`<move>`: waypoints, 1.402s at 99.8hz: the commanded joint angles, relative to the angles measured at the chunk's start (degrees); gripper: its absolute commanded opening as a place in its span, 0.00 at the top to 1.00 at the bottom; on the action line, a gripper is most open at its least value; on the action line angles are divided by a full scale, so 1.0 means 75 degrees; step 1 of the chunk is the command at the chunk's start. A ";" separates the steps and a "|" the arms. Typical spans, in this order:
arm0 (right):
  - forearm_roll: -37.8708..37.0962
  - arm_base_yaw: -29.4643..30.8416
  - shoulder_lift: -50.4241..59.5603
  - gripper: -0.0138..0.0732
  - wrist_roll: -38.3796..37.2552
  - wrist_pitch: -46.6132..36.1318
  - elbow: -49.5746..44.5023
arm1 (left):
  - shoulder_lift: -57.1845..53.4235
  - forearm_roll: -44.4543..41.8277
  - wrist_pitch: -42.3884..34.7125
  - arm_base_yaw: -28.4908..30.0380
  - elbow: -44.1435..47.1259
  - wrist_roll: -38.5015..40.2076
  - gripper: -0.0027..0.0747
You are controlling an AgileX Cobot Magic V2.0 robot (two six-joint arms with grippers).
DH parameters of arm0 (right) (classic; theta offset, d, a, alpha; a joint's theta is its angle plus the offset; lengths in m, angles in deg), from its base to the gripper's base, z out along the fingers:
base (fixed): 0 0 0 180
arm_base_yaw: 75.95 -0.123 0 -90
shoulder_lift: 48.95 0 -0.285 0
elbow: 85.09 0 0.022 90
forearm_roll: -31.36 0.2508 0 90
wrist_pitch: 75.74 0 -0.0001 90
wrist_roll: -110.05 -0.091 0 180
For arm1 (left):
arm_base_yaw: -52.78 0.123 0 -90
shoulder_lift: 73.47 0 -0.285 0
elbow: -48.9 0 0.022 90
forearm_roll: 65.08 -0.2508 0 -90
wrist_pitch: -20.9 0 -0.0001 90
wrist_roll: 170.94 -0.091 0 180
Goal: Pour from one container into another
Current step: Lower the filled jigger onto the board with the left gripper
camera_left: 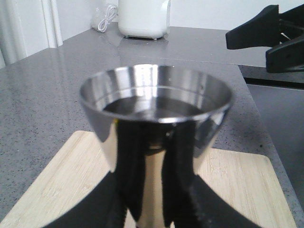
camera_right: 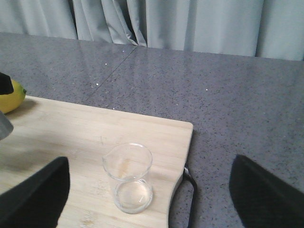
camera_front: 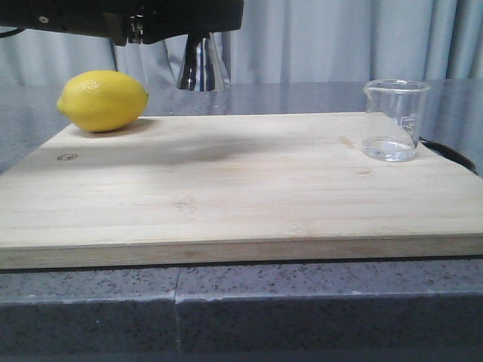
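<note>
The clear glass beaker [camera_front: 392, 121] stands upright on the right end of the wooden board [camera_front: 226, 188], looking nearly empty. In the right wrist view the beaker [camera_right: 129, 178] sits below and between the wide-apart fingers of my right gripper [camera_right: 149, 197], which is open and touches nothing. My left gripper [camera_left: 156, 190] is shut on the waist of the steel jigger [camera_left: 156, 104] and holds it upright, high above the board. A dark level surface shows inside its upper cup. In the front view only the jigger's [camera_front: 202, 72] lower cone shows, under the black left gripper [camera_front: 198, 38].
A yellow lemon [camera_front: 102, 99] lies on the board's far left corner. A black loop [camera_front: 453, 154] sticks out at the board's right edge, beside the beaker. Grey stone counter [camera_right: 228, 95] surrounds the board, with curtains behind. A white appliance [camera_left: 142, 16] stands far off.
</note>
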 commanded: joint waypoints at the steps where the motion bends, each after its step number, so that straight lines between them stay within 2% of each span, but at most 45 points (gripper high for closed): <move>1: -0.0200 -0.0010 0.0047 0.15 -0.0007 -0.0283 0.0210 | -0.0381 0.0679 0.0833 -0.0059 -0.0229 0.0130 0.77; 44: -0.0200 -0.0010 0.0047 0.15 -0.0007 -0.0303 0.0210 | -0.0381 0.0277 0.0833 -0.0059 0.0100 0.0215 0.77; 55: -0.0200 -0.0010 0.0047 0.15 -0.0007 -0.0303 0.0210 | -0.0381 0.0330 0.0833 -0.0059 0.0374 -0.0327 0.77; 97: -0.0200 -0.0010 0.0047 0.15 -0.0007 -0.0303 0.0210 | 0.0208 0.0704 0.0827 -0.0059 0.0493 -0.0974 0.77; 140: -0.0200 -0.0010 0.0047 0.15 -0.0007 -0.0303 0.0210 | 0.0208 0.0704 0.0780 0.0042 0.0493 -0.1179 0.77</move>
